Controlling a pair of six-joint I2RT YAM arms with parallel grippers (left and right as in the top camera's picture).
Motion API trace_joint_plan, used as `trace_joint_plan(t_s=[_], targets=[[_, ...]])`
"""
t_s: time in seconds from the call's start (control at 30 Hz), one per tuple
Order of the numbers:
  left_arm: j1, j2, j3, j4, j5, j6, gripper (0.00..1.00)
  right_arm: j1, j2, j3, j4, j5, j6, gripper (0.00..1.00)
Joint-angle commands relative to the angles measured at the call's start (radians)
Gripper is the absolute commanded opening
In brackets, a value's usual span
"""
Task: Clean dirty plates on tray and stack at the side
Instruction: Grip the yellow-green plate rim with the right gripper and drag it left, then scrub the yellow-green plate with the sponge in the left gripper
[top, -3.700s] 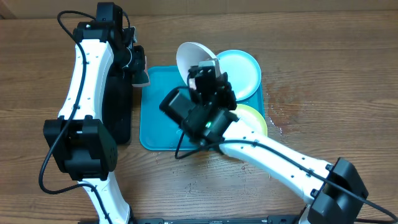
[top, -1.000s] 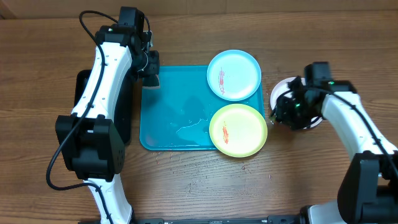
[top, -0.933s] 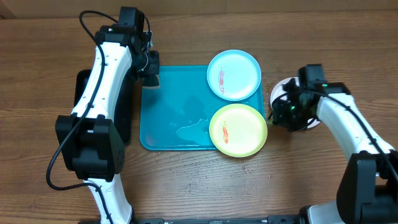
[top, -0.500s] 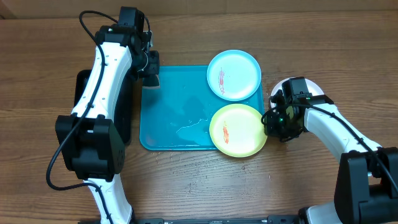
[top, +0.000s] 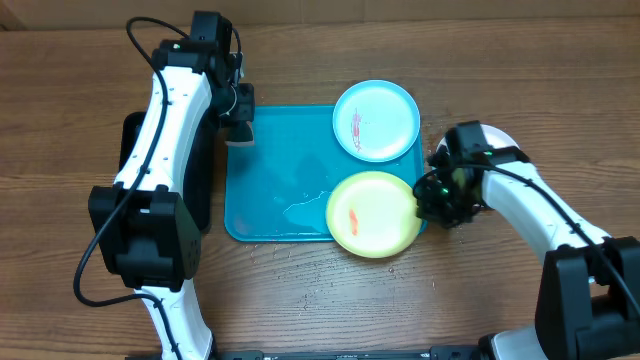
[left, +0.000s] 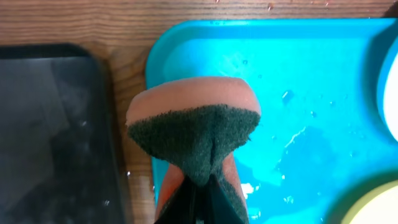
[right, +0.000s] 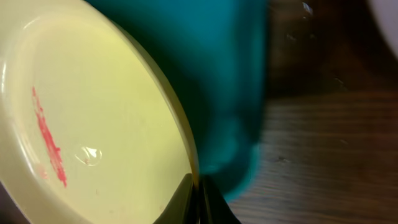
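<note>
Yellow-green plastic plate looked light, stiff and wet-slick, best taken by its thin rim; the right gripper was clamped on that rim at the right edge of the tray. The left gripper pinched a sponge over the tray's far-left corner.

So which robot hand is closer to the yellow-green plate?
Right. The right gripper pinches the yellow-green plate by its rim; the left gripper holds a sponge at the tray's opposite corner.
</note>
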Motion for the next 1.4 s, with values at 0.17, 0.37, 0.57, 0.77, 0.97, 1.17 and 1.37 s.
trace_joint_plan(t_s=[0.17,0.37,0.57,0.77,0.97,1.17,1.37], targets=[[0.006,-0.008,0.185,-0.081,-0.021,-0.035,0.04,0.275,-0.016,0.103,0.208,0.206,0.459,0.04],[0.006,-0.008,0.182,-0.090,-0.021,-0.035,0.04,0.405,0.061,0.103,0.334,0.301,0.676,0.04],[0.006,-0.008,0.182,-0.098,-0.021,-0.035,0.04,0.460,0.182,0.103,0.428,0.235,0.686,0.04],[0.006,-0.008,0.182,-0.102,-0.019,-0.036,0.04,0.449,0.197,0.119,0.444,0.179,0.589,0.16],[-0.023,-0.008,0.164,-0.116,0.024,-0.030,0.04,0.428,0.198,0.141,0.445,0.191,0.531,0.24],[-0.087,-0.008,0.071,-0.115,0.040,-0.024,0.04,0.418,0.216,0.140,0.469,0.190,0.528,0.14],[-0.142,-0.008,0.006,-0.100,0.039,-0.025,0.04,0.418,0.253,0.140,0.482,0.175,0.528,0.12]])
